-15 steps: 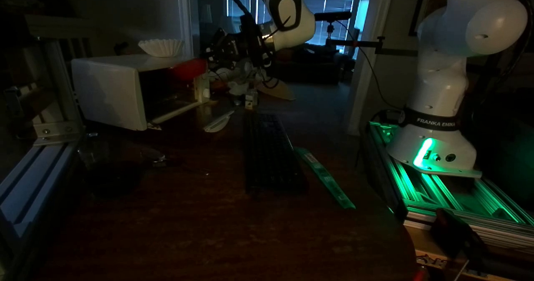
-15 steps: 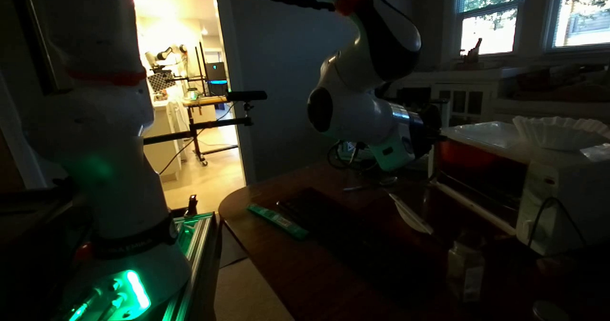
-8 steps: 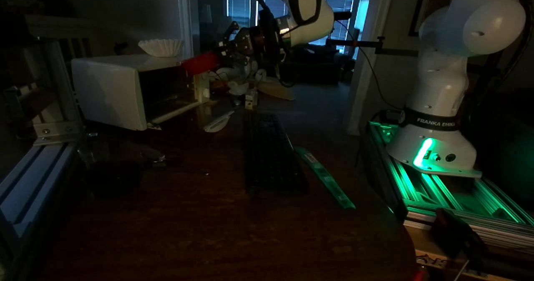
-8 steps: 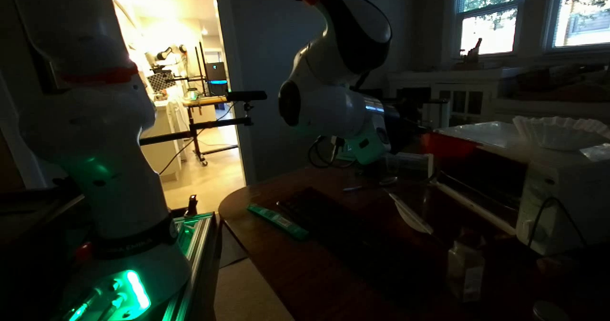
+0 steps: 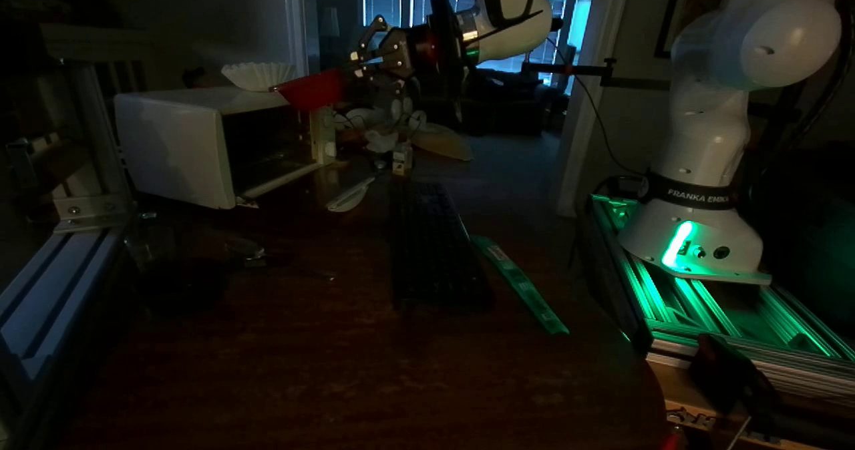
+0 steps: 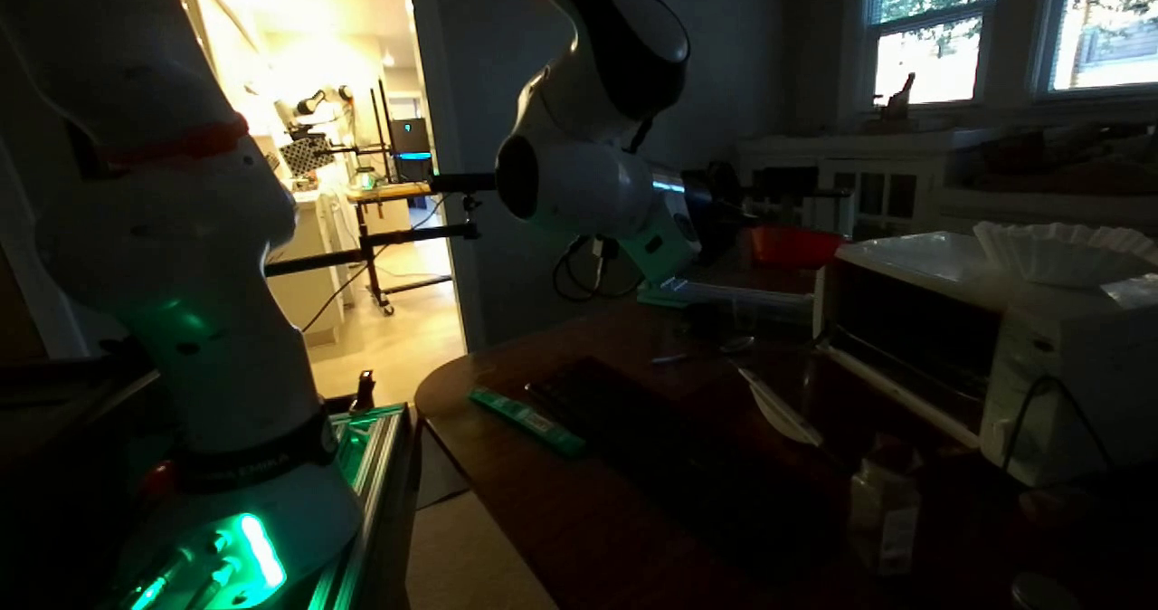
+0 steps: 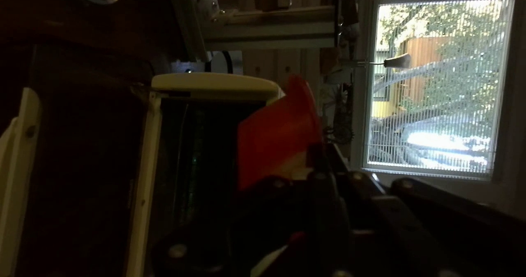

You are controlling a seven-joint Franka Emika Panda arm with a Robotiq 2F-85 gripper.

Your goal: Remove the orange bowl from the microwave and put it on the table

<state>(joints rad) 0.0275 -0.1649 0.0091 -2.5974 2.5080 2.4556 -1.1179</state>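
Note:
The orange bowl [image 5: 310, 91] hangs in the air by its rim, outside the microwave [image 5: 170, 146] and in front of its open, dark cavity. The bowl also shows in an exterior view [image 6: 796, 246] and in the wrist view [image 7: 275, 137]. My gripper [image 5: 351, 69] is shut on the bowl's rim; its fingers [image 7: 319, 160] pinch the bowl's edge in the wrist view. The bowl is level with the microwave's top edge, above the table [image 5: 347, 363]. The microwave also shows in an exterior view [image 6: 1054, 393]. The bowl's inside is hidden.
A white pleated bowl [image 5: 259, 77] stands on the microwave. On the table are a dark keyboard [image 5: 437, 250], a green packet [image 5: 521, 283], a white flat piece [image 6: 778, 406] before the microwave, a glass jar [image 6: 885, 510] and a clear container [image 5: 153, 253].
My gripper has drawn back from the microwave and risen slightly, bringing the bowl from inside the cavity out into the air in front of it.

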